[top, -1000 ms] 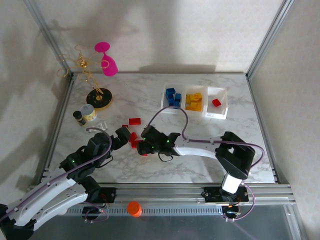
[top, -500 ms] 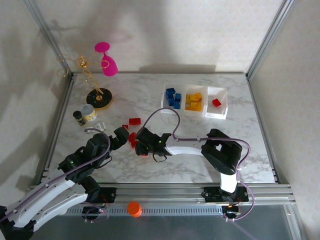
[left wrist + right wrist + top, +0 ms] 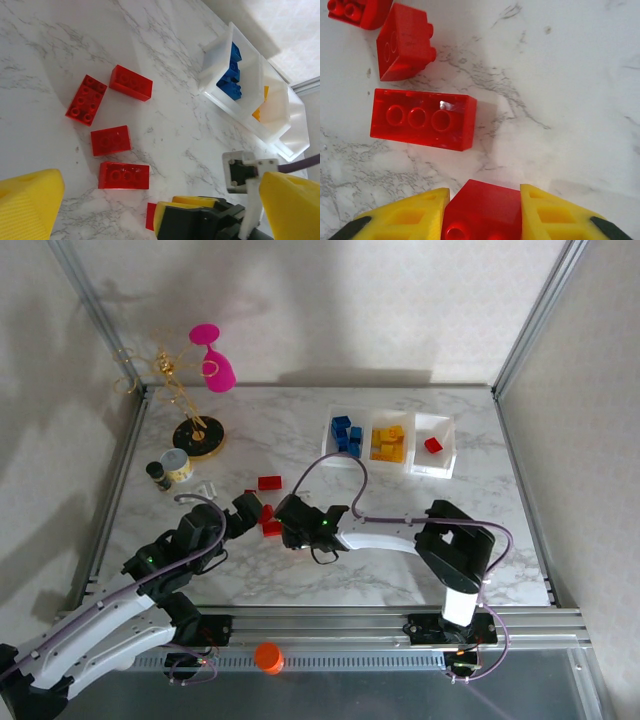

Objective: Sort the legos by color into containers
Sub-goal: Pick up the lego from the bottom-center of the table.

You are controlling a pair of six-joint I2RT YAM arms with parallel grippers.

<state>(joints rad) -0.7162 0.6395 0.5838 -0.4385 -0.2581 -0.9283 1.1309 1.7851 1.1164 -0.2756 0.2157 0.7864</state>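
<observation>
Right gripper (image 3: 482,220) is pinching a red lego (image 3: 485,197) between its fingers (image 3: 410,215), for transfer to the red-brick tray (image 3: 447,464) at two o'clock.

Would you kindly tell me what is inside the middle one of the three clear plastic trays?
The middle clear plastic tray holds a heap of small yellow plastic bricks. They overlap, so their number and anything beneath them is hidden.

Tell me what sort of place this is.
Probably a robotics lab test cell: a marble-look table boxed by aluminium framing, left arm and right arm bolted at its near edge, plus sorting trays.
</observation>
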